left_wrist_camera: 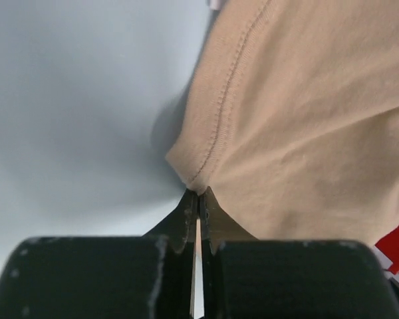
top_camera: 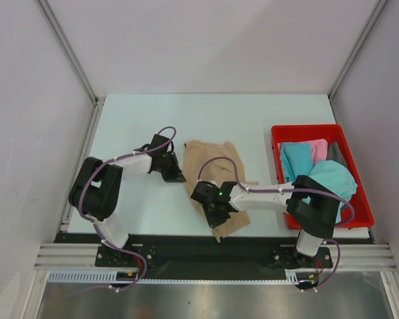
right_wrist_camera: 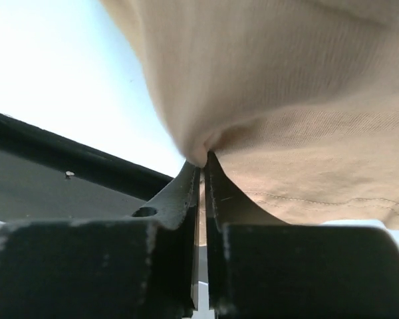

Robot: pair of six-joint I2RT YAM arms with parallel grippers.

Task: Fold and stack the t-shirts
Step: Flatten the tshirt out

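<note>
No legible text, label, brand, number or sign appears in any of the three views.
</note>
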